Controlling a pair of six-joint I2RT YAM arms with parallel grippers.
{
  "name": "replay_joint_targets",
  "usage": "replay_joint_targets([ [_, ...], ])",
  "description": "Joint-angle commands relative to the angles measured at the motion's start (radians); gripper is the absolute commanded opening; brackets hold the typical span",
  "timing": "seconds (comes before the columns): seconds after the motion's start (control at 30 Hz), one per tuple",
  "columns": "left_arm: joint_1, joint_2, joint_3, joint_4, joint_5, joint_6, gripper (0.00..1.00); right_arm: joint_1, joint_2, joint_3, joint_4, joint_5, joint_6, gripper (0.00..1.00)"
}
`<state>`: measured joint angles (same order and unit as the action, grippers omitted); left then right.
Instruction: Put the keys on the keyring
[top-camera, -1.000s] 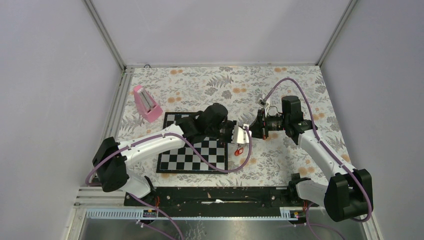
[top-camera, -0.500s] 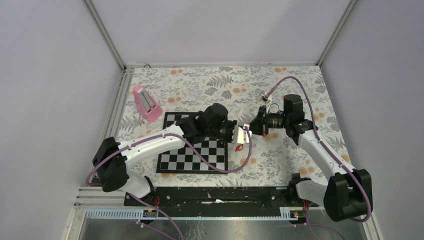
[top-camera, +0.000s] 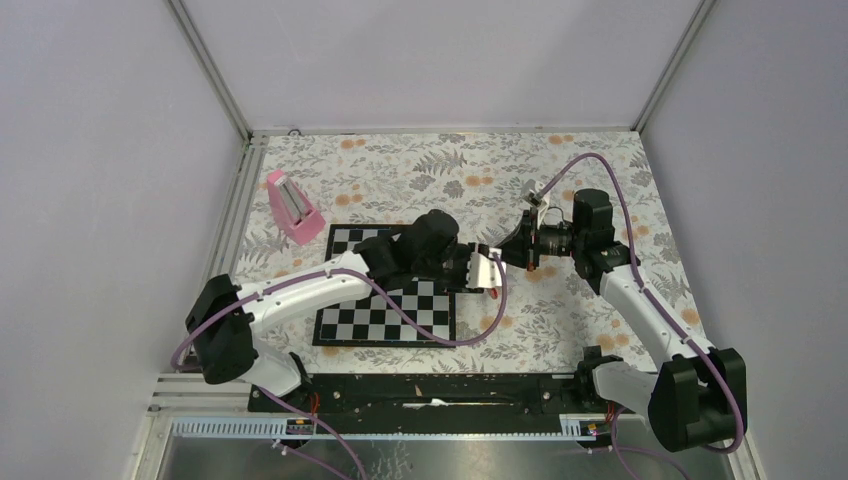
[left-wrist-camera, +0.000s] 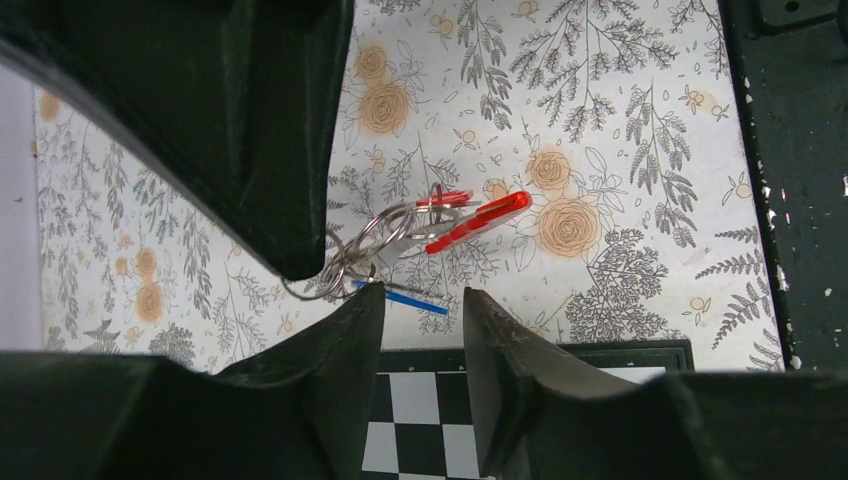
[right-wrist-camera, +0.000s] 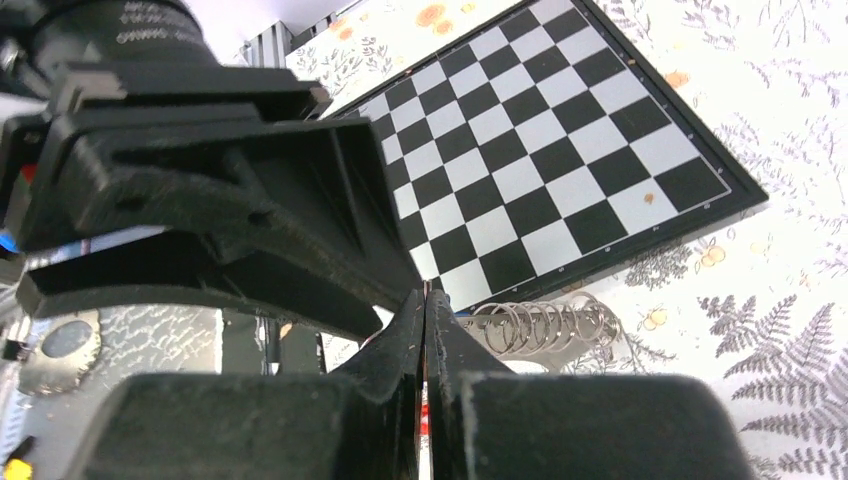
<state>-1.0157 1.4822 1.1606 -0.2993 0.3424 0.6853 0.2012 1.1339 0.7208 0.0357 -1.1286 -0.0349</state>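
Observation:
The keyring (left-wrist-camera: 358, 248) is a bunch of thin steel rings hanging at the tip of my right gripper (left-wrist-camera: 305, 262). That right gripper (right-wrist-camera: 425, 300) is shut, with a thin steel ring of the keyring pinched between its fingers. The row of rings (right-wrist-camera: 545, 323) sticks out to its right. A key with a red tag (left-wrist-camera: 476, 219) and one with a blue tag (left-wrist-camera: 404, 297) hang among the rings above the floral cloth. My left gripper (left-wrist-camera: 424, 300) is open just below them, its left fingertip (left-wrist-camera: 366, 300) close to the blue tag, nothing between its fingers. From above, both grippers (top-camera: 476, 268) (top-camera: 508, 256) meet beside the chessboard.
A black-and-white chessboard (top-camera: 385, 312) lies under the left arm on the floral tablecloth. A pink wedge-shaped block (top-camera: 292, 207) stands at the back left. The black base rail (left-wrist-camera: 790, 150) runs along the near table edge.
My left gripper has opened from shut. The right arm has pulled slightly to the right and the red tag has shifted with it.

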Motion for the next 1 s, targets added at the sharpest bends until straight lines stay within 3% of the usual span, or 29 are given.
replay_joint_targets([
  [0.0,0.023,-0.082,-0.014,0.013,0.026,-0.016,0.45,-0.011,-0.043,0.005,-0.006,-0.081,-0.135,0.00],
  [0.33,0.136,-0.107,0.001,0.031,0.206,-0.135,0.48,-0.011,-0.064,0.001,-0.015,-0.148,-0.195,0.00],
  [0.73,0.224,0.018,0.082,0.128,0.536,-0.392,0.40,-0.011,-0.089,-0.024,0.047,-0.184,-0.129,0.00],
  [0.97,0.236,0.052,0.081,0.169,0.589,-0.445,0.34,-0.011,-0.092,-0.033,0.068,-0.188,-0.111,0.00],
])
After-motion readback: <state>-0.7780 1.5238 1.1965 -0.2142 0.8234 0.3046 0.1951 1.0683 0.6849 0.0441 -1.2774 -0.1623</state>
